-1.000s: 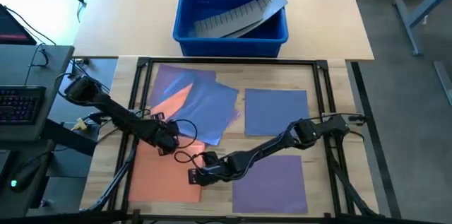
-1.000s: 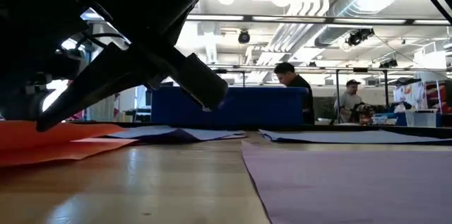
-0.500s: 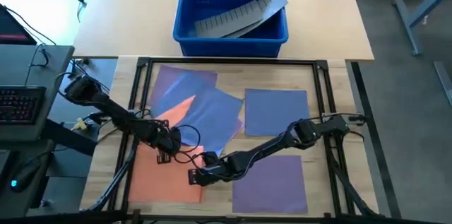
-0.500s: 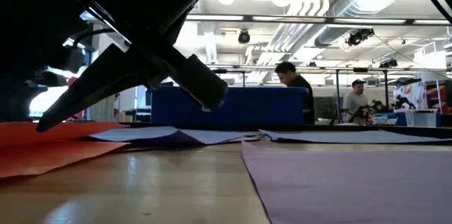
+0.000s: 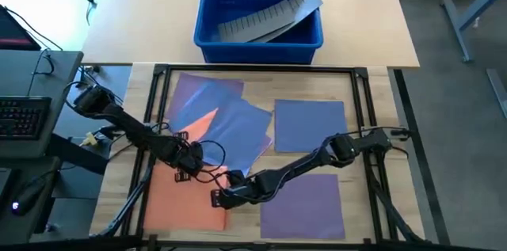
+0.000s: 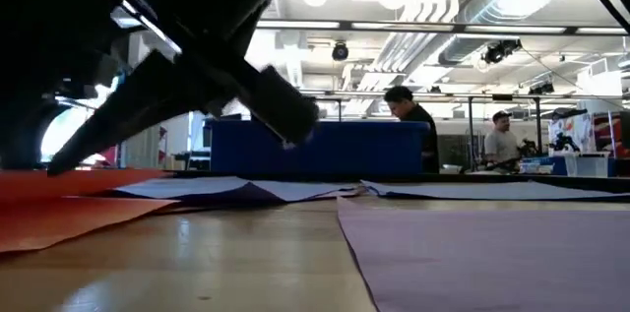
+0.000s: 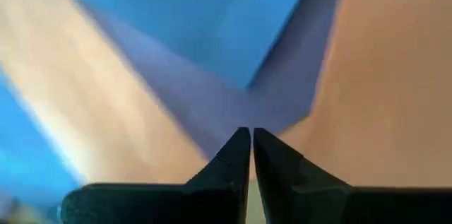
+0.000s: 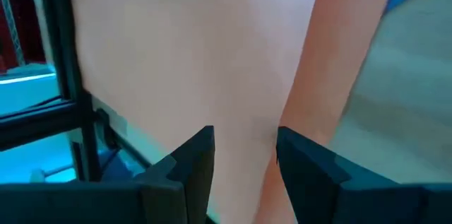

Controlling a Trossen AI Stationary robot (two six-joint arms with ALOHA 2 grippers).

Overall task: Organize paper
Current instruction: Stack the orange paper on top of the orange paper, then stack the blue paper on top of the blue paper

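Down low at the front-left of the table, both arms work over the same patch. Left gripper: fingers pressed together with only a hairline between the tips, nothing visibly caught in them; it sits at the overlap where a blue sheet lies over a purple sheet. Right gripper: fingers spread, a clear gap between them, orange paper filling the view just beyond; from above it reaches in from the right to the orange sheet's right edge, just beside the left arm's wrist. Outward from there: a purple sheet lies under the blue one toward the back, a second blue sheet lies flat by itself in the right half, and another purple sheet lies at the front right, apart from the pile. A blue bin holding a grey ridged strip stands on the far table. Judgement: the step in hand looks like separating or squaring the overlapped left pile, early in the sorting. Next move calls for lifting one thin edge without dragging its neighbours.
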